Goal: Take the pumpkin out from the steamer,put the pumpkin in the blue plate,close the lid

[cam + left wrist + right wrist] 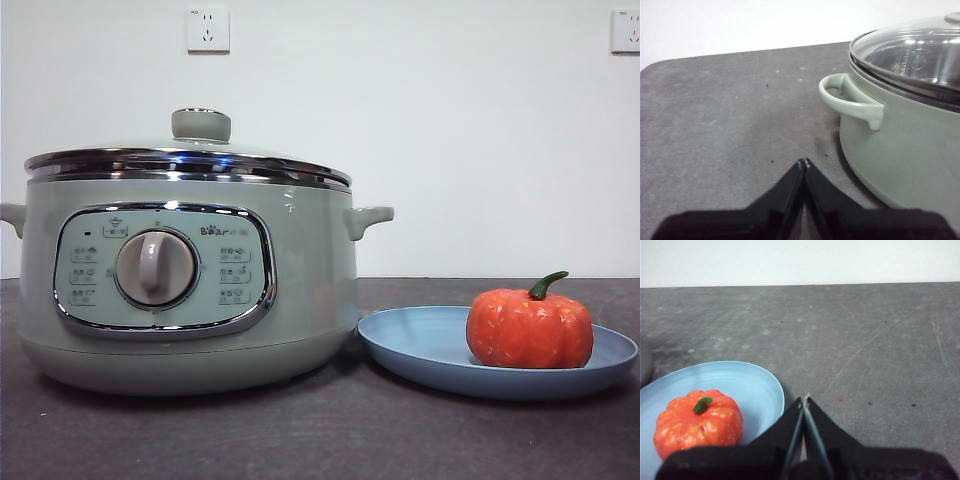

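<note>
The sage-green steamer (pixel 190 280) stands on the left of the table with the lid (pixel 200 150) sitting closed on it. The pumpkin (pixel 529 326) sits upright in the blue plate (pixel 420 345) to the steamer's right. My left gripper (pixel 804 162) is shut and empty, low beside the steamer (pixel 905 150), near its side handle (pixel 850 100); the glass lid (pixel 910 45) shows on top. My right gripper (pixel 804 400) is shut and empty, beside the plate (pixel 745 385) that holds the pumpkin (pixel 697 422). Neither gripper shows in the front view.
The dark grey table (pixel 320 440) runs under everything. A white wall with two power sockets (pixel 208 30) stands behind. The steamer's side handle (pixel 368 218) juts out above the plate's near rim.
</note>
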